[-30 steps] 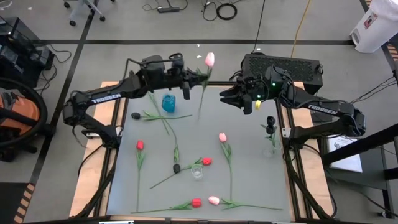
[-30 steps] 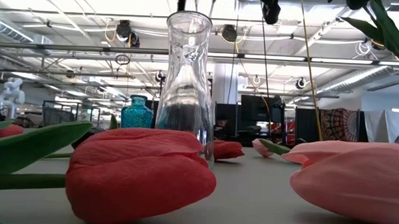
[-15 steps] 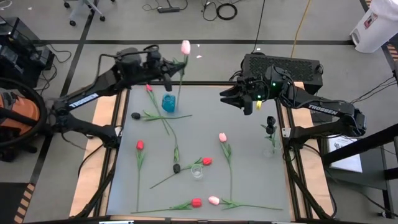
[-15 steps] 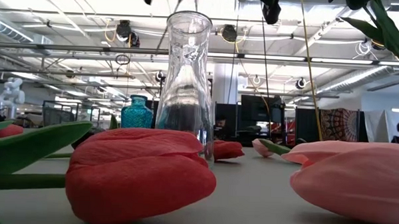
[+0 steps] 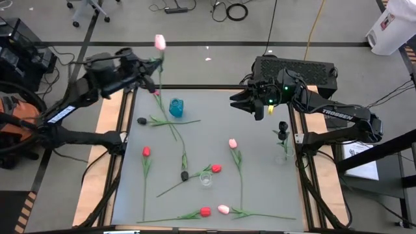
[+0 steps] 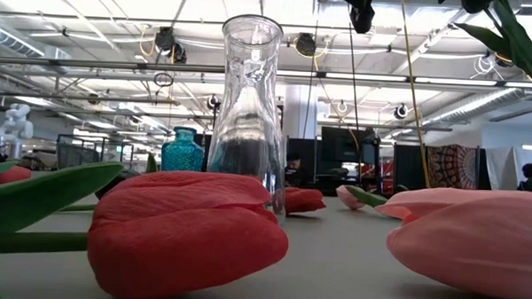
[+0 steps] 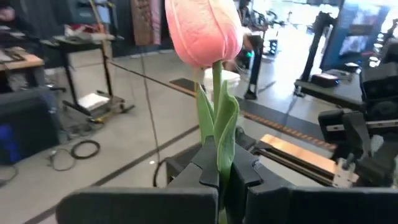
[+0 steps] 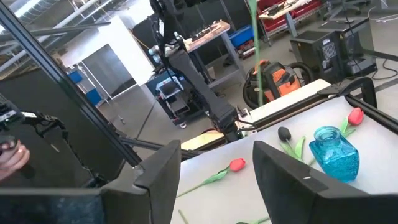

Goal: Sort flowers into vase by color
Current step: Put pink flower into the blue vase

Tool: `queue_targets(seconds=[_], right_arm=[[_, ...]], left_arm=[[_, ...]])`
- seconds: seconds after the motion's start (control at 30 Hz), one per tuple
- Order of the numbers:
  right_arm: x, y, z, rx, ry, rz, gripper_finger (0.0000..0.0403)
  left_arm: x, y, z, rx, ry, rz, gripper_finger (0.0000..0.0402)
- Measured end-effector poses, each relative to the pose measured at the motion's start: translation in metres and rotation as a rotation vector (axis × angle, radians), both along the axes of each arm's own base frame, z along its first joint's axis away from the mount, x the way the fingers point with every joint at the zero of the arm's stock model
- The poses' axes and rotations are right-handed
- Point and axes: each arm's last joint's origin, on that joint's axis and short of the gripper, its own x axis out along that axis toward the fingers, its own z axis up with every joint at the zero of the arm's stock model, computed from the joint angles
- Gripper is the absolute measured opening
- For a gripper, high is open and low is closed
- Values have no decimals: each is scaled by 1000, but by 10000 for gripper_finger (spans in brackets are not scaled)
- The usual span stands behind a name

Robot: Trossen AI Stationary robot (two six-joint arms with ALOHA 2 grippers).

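Nearest the table-level camera, a red tulip (image 6: 188,231) and a pink tulip (image 6: 471,237) lie flat on the grey table (image 5: 260,169), their heads side by side near the front edge. Just behind them stands a clear glass vase (image 6: 249,104), empty, with a black tulip (image 5: 184,175) lying on one side of it and another red tulip (image 5: 216,168) on the other.

Farther in, a red tulip (image 5: 146,152) lies toward the left side and a pink tulip (image 5: 233,143) toward the middle. At the right edge, a second clear vase (image 5: 282,156) holds 2 black tulips (image 5: 283,129) upright.

Toward the far left of the table sits a small blue glass vase (image 5: 175,107), with a black tulip (image 5: 142,121) and a red tulip (image 5: 155,92) lying close by.

Beyond the table's far left corner, the left gripper (image 5: 144,67) is raised, its jaws clamped on the green stem of a pink tulip (image 5: 159,43) that stands upright, bud at the top. The right gripper (image 5: 235,103) hangs above the far right part of the table with its jaws apart and nothing between them.
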Motion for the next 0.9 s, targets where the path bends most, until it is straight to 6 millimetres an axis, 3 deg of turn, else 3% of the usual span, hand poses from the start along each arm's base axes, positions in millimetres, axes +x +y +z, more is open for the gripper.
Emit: queue_targets(seconds=[0.23, 0.53, 0.73, 0.9], right_arm=[[0, 0, 0, 1, 2, 0, 192], [0, 0, -2, 7, 20, -3, 192], [0, 0, -5, 3, 54, -6, 192], [0, 0, -6, 3, 55, -6, 192]], left_arm=[[-47, -21, 7, 35, -8, 90, 1], [-96, -44, 0, 24, 27, 168, 1], [-108, -49, -16, 25, 34, 200, 1], [-101, -45, -41, 22, 33, 210, 1]])
